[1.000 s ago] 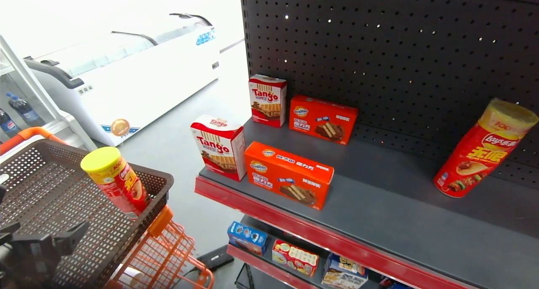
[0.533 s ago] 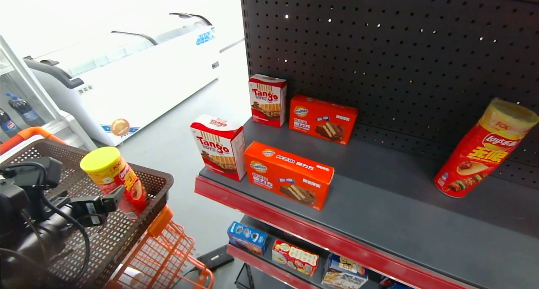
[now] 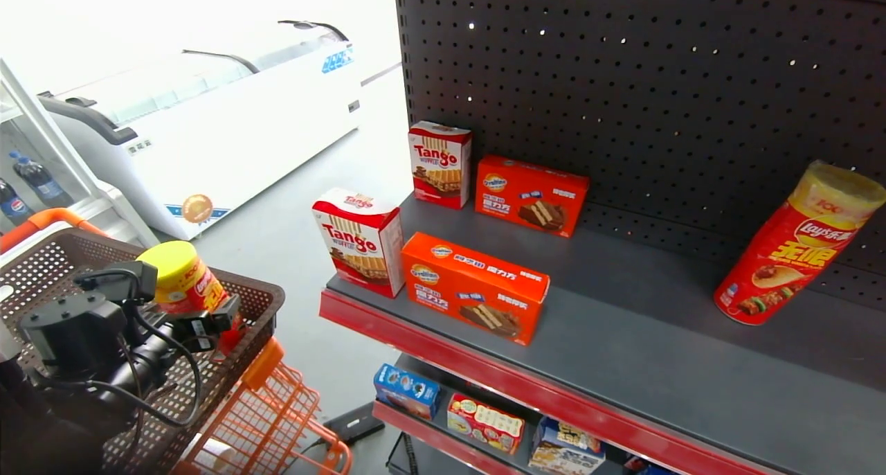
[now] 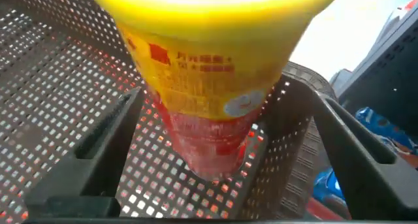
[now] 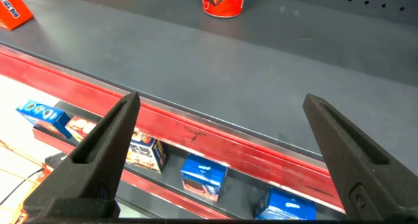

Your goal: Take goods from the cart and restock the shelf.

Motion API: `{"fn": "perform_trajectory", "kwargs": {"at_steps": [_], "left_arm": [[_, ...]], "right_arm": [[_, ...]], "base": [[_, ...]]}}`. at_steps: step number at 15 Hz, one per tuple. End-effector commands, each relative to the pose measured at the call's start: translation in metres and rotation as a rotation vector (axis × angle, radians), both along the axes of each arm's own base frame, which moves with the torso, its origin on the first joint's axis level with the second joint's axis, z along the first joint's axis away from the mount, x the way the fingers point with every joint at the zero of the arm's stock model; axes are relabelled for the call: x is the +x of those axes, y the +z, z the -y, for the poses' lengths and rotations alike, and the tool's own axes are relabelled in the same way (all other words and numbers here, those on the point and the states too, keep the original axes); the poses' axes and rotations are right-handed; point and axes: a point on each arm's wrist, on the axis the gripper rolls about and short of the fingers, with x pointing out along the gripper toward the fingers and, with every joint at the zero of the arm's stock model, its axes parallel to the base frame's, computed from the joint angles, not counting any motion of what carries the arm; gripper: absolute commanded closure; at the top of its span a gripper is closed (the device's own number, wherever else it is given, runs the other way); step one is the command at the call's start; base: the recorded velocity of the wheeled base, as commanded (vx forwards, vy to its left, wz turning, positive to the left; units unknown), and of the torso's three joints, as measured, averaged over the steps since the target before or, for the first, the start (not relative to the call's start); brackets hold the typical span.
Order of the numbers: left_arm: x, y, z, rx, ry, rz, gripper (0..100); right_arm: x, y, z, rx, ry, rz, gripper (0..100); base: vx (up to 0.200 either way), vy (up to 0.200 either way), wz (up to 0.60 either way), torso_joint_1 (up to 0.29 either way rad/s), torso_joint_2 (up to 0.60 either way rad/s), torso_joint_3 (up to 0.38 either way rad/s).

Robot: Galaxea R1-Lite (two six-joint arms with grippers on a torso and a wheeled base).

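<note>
Lowering into view, the left claw point(image 3: 185, 296) now brackets the chip can point(image 3: 181, 275) standing in the cart basket point(image 3: 266, 300), fingers spread, not yet pinching. The grasp is in hand; next it should squeeze, then lift clear toward the shelf point(image 3: 623, 336). The right claw point(image 5: 222, 101) hangs spread over the shelf edge.

Glossy chip can point(image 3: 188, 282), matt perforated plastic basket point(image 3: 257, 317)

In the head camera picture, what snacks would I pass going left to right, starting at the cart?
Yellow-lidded chip can in the cart basket → front wafer box → front orange box → tall red chip can at the far end of the shelf.
</note>
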Motion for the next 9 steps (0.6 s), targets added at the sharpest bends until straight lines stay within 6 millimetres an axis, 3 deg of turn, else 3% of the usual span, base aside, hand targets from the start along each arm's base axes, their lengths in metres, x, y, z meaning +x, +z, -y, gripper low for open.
{"fn": "perform_trajectory", "kwargs": {"at_steps": [1,4,5,9], "left_arm": [[0.016,-0.011,-0.007,0.001,0.015,-0.005,0],[0.027,-0.007,-0.016,0.013,0.036,0.038,0],[0.029,-0.009,-0.017,0.012,0.039,0.041,100],[0.033,-0.01,-0.018,0.012,0.039,0.044,100]], "right_arm": [[0.0,0.0,0.0,0.0,-0.001,0.0,0],[0.0,0.0,0.0,0.0,-0.001,0.0,0],[0.0,0.0,0.0,0.0,-0.001,0.0,0],[0.0,0.0,0.0,0.0,-0.001,0.0,0]], "base": [[0.0,0.0,0.0,0.0,0.0,0.0],[0.0,0.0,0.0,0.0,0.0,0.0],[0.0,0.0,0.0,0.0,0.0,0.0],[0.0,0.0,0.0,0.0,0.0,0.0]]}}
